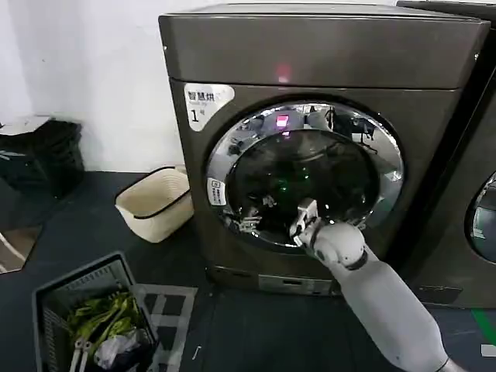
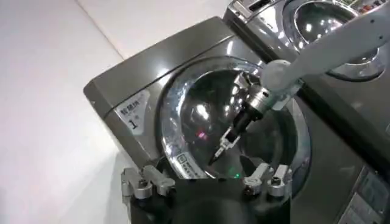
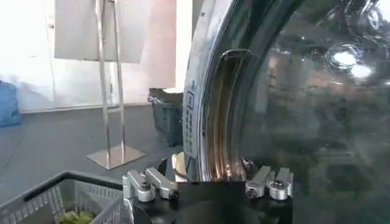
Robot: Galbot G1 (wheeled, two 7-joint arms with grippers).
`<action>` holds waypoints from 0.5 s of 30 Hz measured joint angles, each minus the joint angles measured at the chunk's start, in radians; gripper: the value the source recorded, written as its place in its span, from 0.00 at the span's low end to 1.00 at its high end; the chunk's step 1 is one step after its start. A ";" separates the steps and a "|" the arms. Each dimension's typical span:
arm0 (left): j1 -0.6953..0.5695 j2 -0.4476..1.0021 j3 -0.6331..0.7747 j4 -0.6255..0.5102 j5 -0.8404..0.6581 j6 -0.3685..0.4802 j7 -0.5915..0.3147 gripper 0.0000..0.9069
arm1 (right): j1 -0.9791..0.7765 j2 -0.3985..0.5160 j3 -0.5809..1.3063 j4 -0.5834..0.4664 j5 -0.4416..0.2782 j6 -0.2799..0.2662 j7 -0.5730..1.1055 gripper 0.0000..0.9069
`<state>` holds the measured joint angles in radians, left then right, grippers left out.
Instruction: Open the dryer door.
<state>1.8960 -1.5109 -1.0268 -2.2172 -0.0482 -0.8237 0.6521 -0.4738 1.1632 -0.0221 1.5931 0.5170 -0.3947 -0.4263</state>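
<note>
Dryer [image 1: 232, 194]: a big bronze-grey front-loader that takes the centre and upper part of the head view; a white "1" sticker [image 1: 203, 103] is at its upper left corner.
Dryer door [image 1: 256, 132]: a round porthole with a wide chrome ring and dark glass, in the middle of the machine front; it looks closed, lying flat against the front.
Right pincer [image 1: 304, 217]: at the lower middle of the door glass, very near or touching it; the white arm comes up from the lower right of the head view. In the right wrist view the fingers [image 2: 220, 148] stand wide apart.
Left pincer [image 2: 204, 182]: at the bottom centre of the left wrist view, well apart from the dryer and facing it; its fingers stand wide apart, holding nothing.
Floor: a beige basket [image 1: 155, 203] stands beside the dryer at centre left; a dark crate [image 1: 70, 294] with green things inside is at lower left.
Neighbouring machine [image 1: 465, 217]: at the right edge.
</note>
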 joint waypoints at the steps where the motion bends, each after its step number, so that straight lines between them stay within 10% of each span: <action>1: 0.000 0.000 0.000 0.000 0.000 0.000 0.000 1.00 | 0.002 0.003 -0.001 -0.002 -0.001 0.000 0.000 1.00; 15: -0.003 0.001 0.001 0.002 -0.003 0.000 0.000 1.00 | 0.018 0.050 -0.019 -0.026 -0.021 0.000 0.004 1.00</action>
<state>1.8929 -1.5097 -1.0263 -2.2152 -0.0512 -0.8237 0.6525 -0.4556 1.2136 -0.0415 1.5671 0.4963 -0.3946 -0.4227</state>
